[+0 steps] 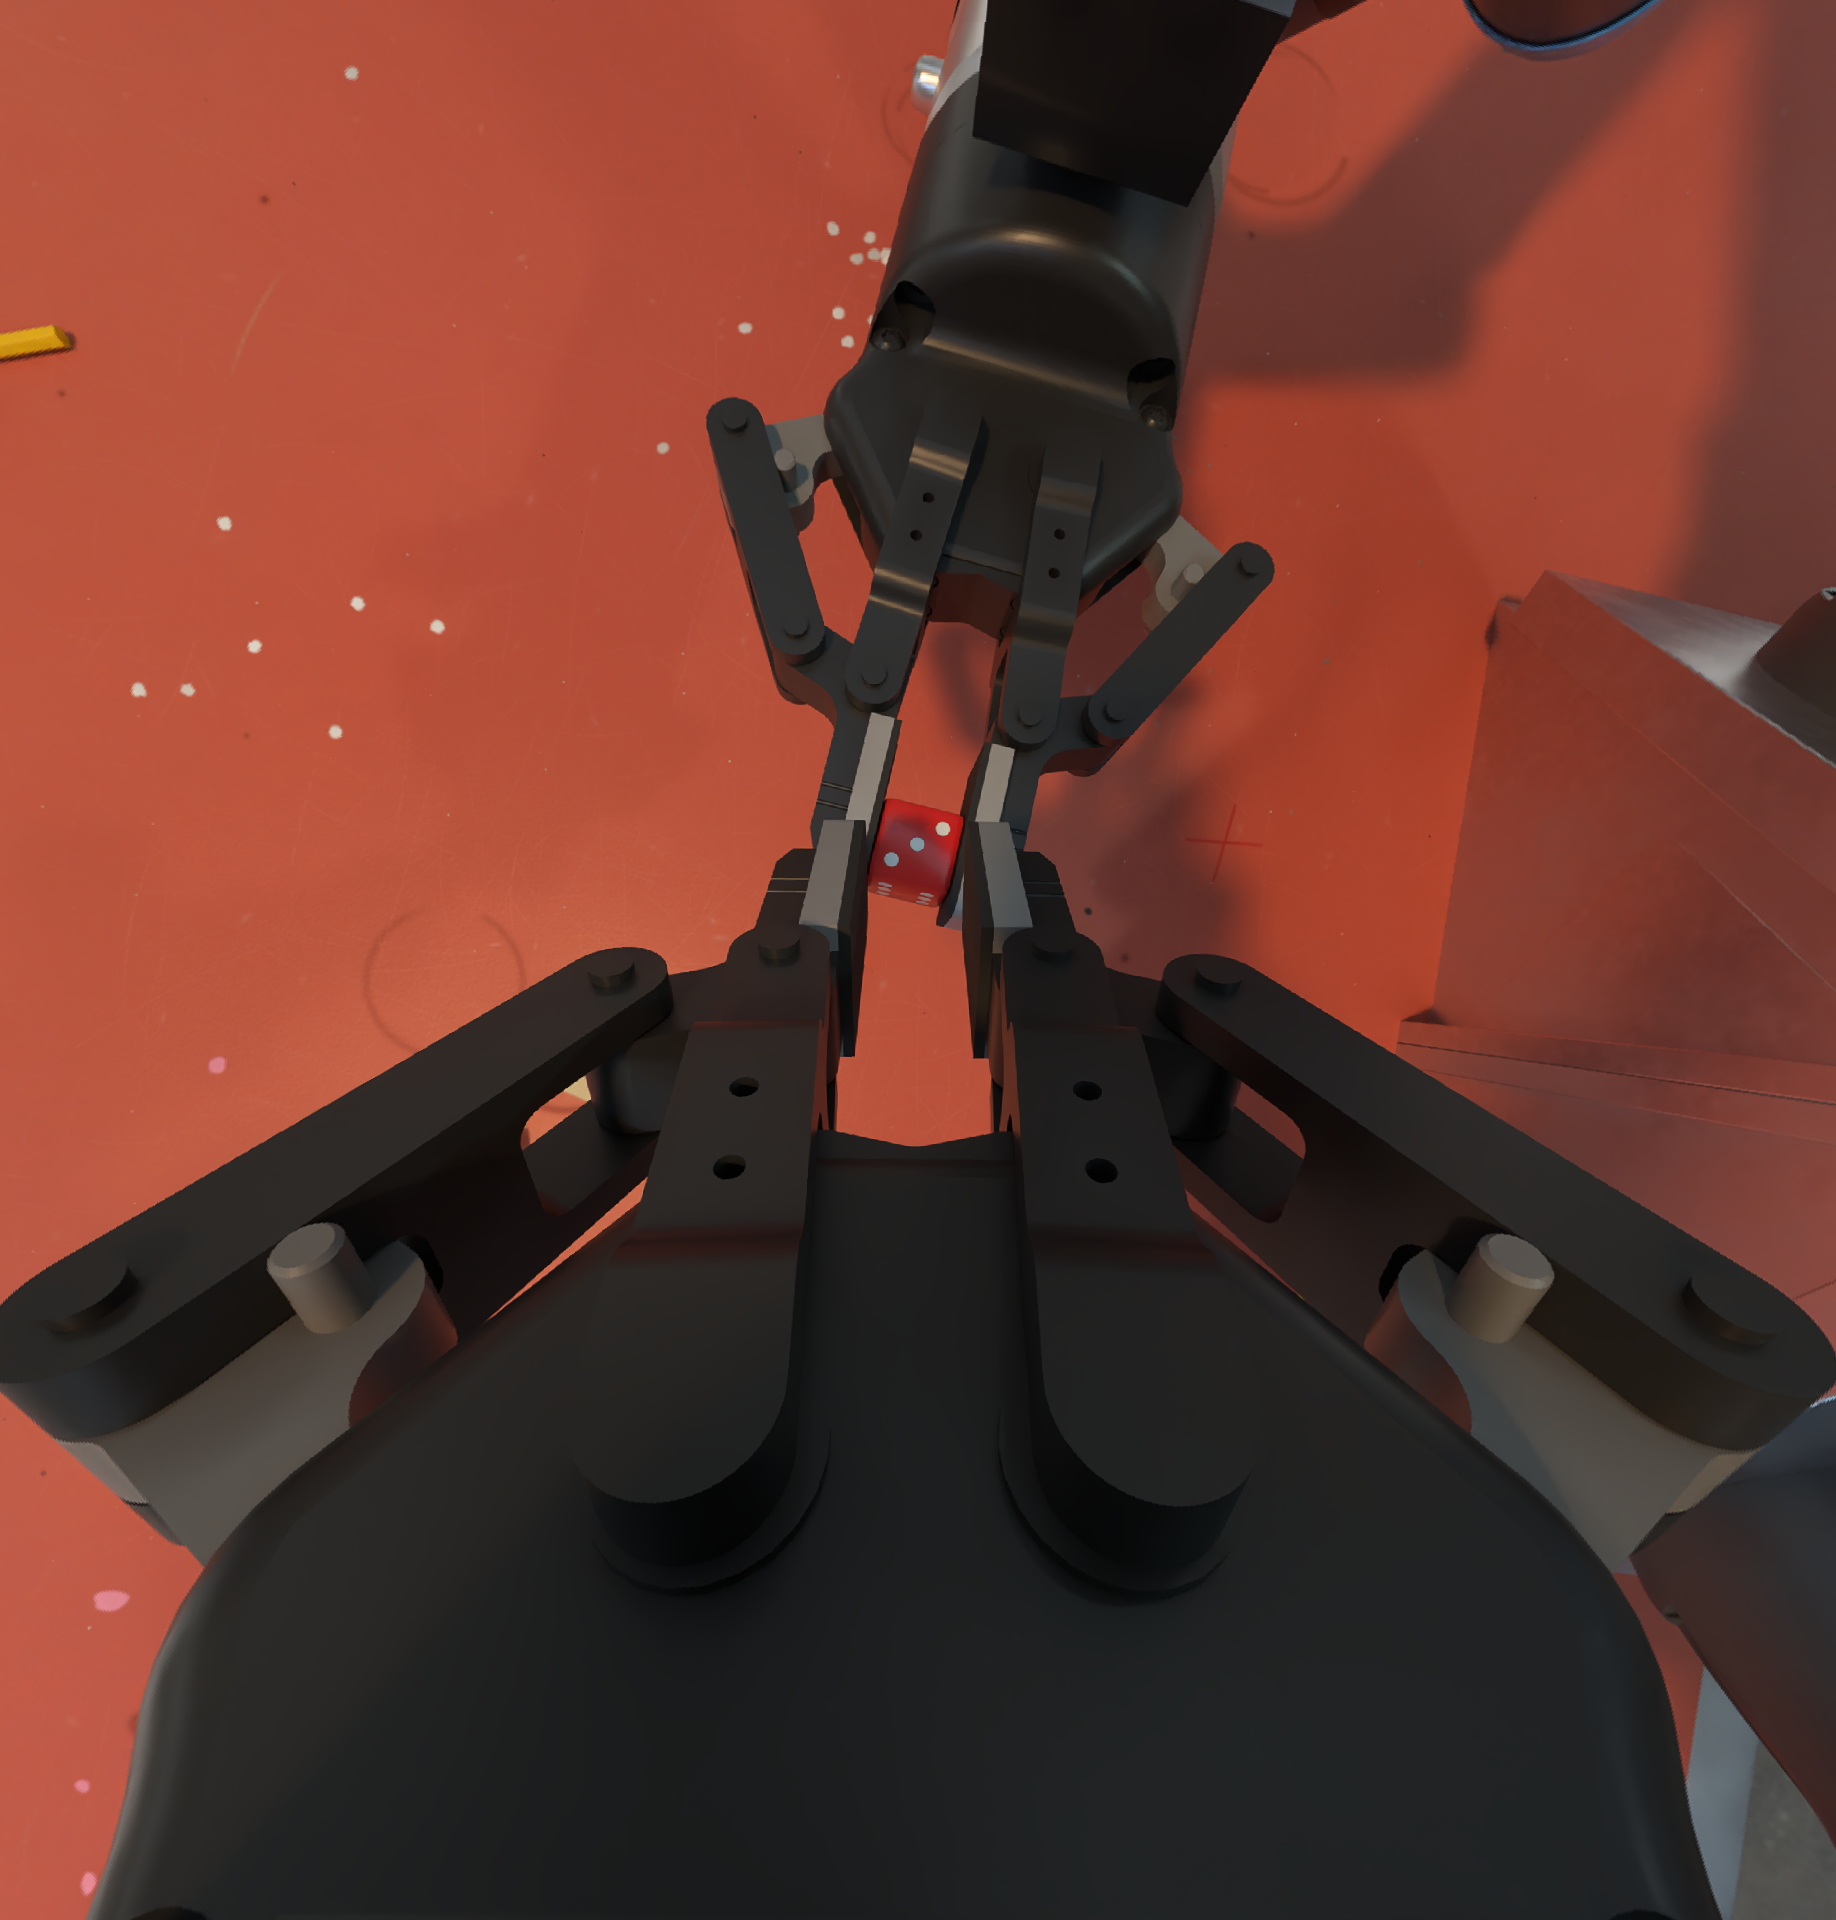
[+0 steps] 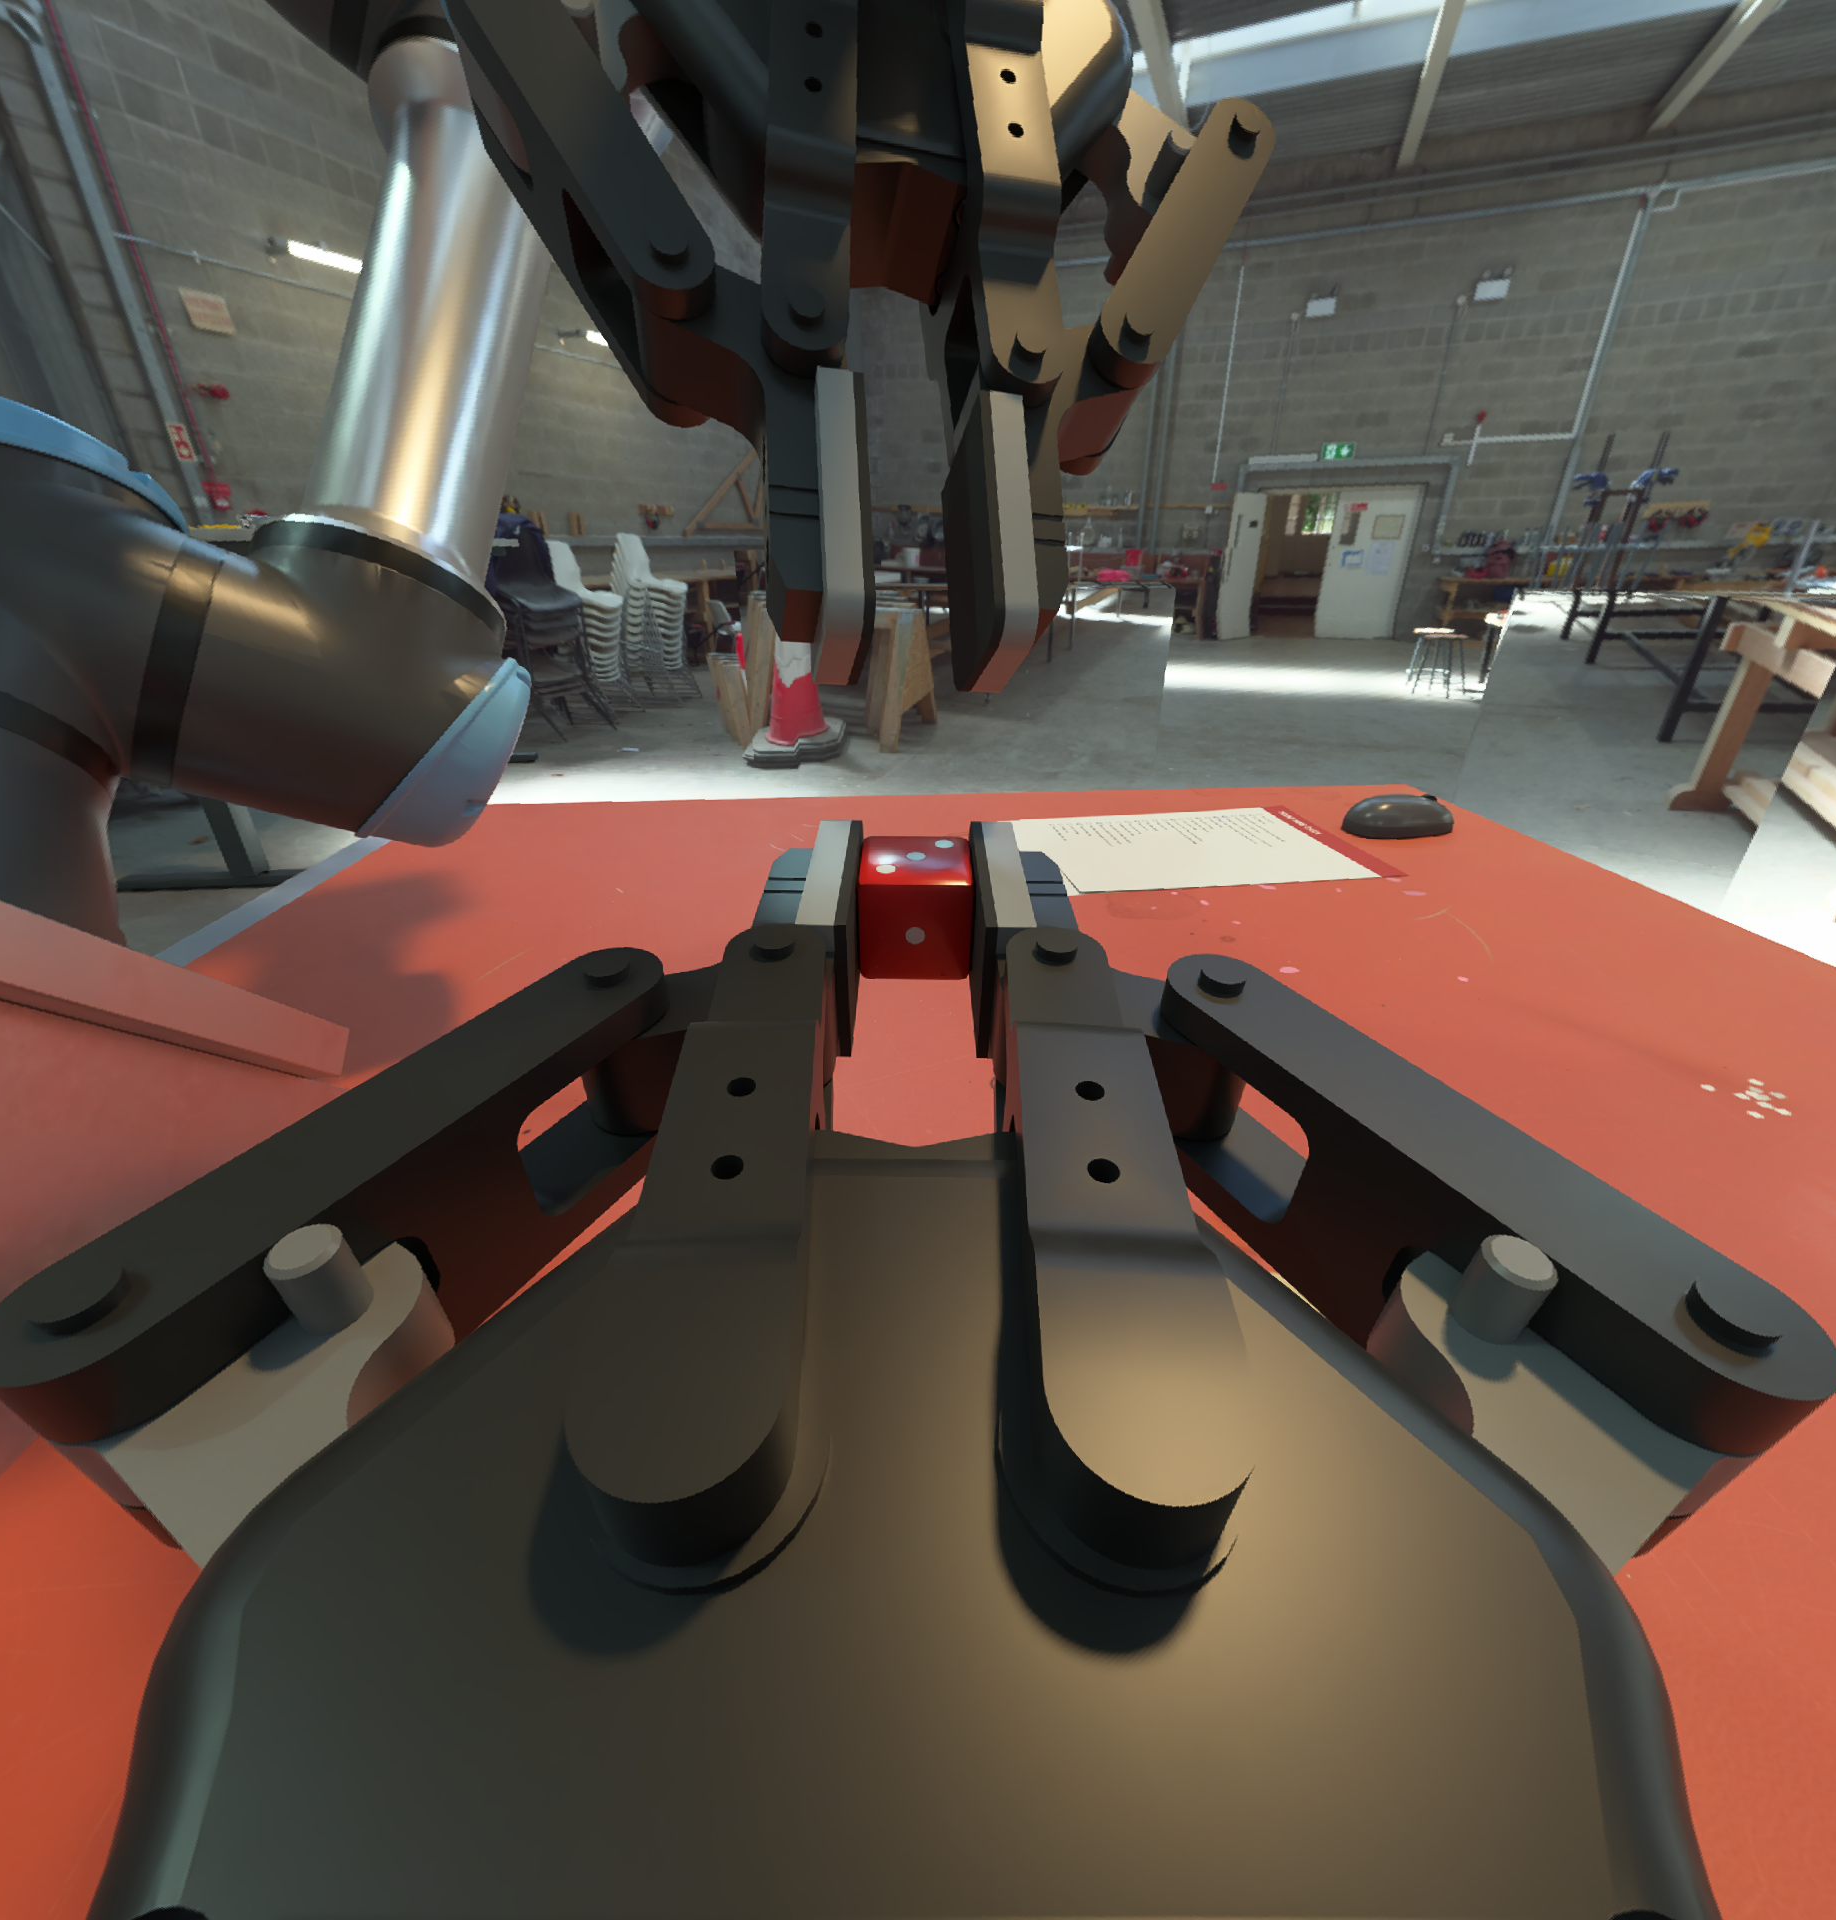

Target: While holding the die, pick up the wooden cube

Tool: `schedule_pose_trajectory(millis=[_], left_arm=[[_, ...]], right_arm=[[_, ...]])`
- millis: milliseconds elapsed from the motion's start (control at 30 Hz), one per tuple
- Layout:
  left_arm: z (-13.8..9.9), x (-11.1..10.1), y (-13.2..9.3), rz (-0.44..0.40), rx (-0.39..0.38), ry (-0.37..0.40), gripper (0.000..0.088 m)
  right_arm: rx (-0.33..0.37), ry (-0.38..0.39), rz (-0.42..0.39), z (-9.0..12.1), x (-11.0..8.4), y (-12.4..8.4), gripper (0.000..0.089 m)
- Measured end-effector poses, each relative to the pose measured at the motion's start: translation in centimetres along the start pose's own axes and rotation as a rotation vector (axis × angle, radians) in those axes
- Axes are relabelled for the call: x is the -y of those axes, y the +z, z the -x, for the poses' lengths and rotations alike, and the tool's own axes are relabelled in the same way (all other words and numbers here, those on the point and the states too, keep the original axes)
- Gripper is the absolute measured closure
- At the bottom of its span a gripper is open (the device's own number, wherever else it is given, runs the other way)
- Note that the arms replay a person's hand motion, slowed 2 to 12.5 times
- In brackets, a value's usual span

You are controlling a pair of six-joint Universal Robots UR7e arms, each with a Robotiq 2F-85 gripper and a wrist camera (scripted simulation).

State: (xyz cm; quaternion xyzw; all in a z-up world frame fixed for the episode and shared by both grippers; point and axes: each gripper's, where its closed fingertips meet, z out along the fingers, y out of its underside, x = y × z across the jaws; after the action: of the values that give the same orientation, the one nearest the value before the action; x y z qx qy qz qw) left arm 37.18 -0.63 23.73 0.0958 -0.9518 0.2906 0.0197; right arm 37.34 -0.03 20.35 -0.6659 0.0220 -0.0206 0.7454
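A red die (image 2: 914, 914) with white pips is clamped between the pads of my right gripper (image 2: 914, 862), which lies low and nearly level over the red table (image 2: 1413, 1039). In the left wrist view the right gripper (image 1: 919, 826) reaches in from the top with the die (image 1: 914, 847). My left gripper (image 1: 914, 894) points down from just above the die. Seen from the right wrist, it (image 2: 909, 665) hangs overhead, its fingers (image 2: 841, 540) a narrow gap apart with nothing between them. No wooden cube shows clearly in either view.
A yellow pencil (image 1: 10, 343) lies at the far left. A grey metal mount (image 1: 1672, 831) stands to the right. A sheet of paper (image 2: 1194, 847) and a dark mouse (image 2: 1397, 818) lie near the far edge. The left arm's elbow (image 2: 218, 644) is close by.
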Motion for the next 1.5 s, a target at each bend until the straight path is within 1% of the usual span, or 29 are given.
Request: schedule_pose_trajectory(millis=[333, 1100, 1500], left_arm=[[0.1, -0.3, 0.1, 0.002, 0.002, -0.006, 0.0712], [0.4, -1.3, 0.5, 0.048, 0.017, -0.010, 0.0712], [0.4, -1.5, 0.5, 0.045, 0.011, -0.017, 0.0713]], right_arm=[[-0.004, -0.003, 0.025, 0.0, -0.3, 0.1, 0.0714], [-0.036, -0.037, 0.112, -0.3, -1.5, 0.4, 0.0715], [-0.030, -0.039, 0.111, -0.2, -1.6, 0.5, 0.0714]])
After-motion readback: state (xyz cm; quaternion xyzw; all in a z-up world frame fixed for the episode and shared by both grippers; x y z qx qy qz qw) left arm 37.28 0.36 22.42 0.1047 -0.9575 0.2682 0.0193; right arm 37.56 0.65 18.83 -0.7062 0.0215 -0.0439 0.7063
